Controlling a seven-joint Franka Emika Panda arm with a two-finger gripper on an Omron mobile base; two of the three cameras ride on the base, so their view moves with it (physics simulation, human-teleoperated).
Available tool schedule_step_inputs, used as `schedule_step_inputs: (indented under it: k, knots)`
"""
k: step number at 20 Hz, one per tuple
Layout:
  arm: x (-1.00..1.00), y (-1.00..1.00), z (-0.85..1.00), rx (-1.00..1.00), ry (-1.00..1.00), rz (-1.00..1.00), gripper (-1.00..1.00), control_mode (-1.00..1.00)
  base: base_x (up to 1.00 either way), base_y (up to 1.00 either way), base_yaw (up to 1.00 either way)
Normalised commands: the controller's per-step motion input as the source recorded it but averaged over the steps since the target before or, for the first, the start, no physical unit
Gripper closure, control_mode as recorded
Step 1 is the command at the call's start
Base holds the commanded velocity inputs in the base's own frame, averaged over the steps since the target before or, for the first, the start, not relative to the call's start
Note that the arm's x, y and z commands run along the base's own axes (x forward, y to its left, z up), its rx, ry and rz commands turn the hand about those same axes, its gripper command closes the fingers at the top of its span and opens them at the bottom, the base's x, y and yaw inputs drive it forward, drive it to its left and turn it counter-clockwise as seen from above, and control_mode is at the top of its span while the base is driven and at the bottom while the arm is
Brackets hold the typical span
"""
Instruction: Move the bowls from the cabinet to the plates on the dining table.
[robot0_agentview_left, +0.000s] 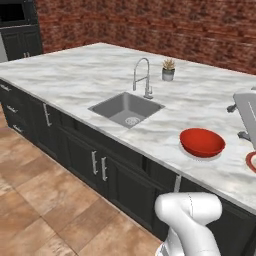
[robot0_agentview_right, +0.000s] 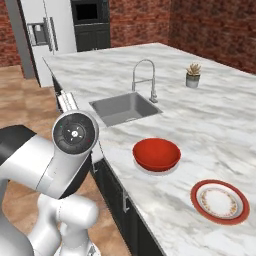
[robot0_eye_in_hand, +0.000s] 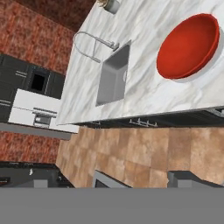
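- Right base view: glossy red round bowl (robot0_agentview_right: 156, 153) sits on pale plate (robot0_agentview_right: 150, 169); red-orange rimmed plate (robot0_agentview_right: 220, 201) on marble tabletop (robot0_agentview_right: 210, 125) is bare.
- Gripper (robot0_eye_in_hand: 142, 179) open, empty; fetch the remaining bowl, approaching level.

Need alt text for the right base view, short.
A red bowl sits on a pale plate on the marble island, with an empty red-orange plate beside it nearer the camera. Behind are a sink, a faucet and a small potted plant.
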Motion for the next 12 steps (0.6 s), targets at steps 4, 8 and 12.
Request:
schedule_step_inputs:
  k: [4,8,12]
  knots:
    - [0.0,0.0,0.0,0.0,0.0,0.0,-1.0,1.0,0.0,0.0,0.25]
    - [0.0,0.0,0.0,0.0,0.0,0.0,-1.0,1.0,0.0,0.0,0.25]
    - [0.0,0.0,0.0,0.0,0.0,0.0,-1.0,1.0,0.0,0.0,0.25]
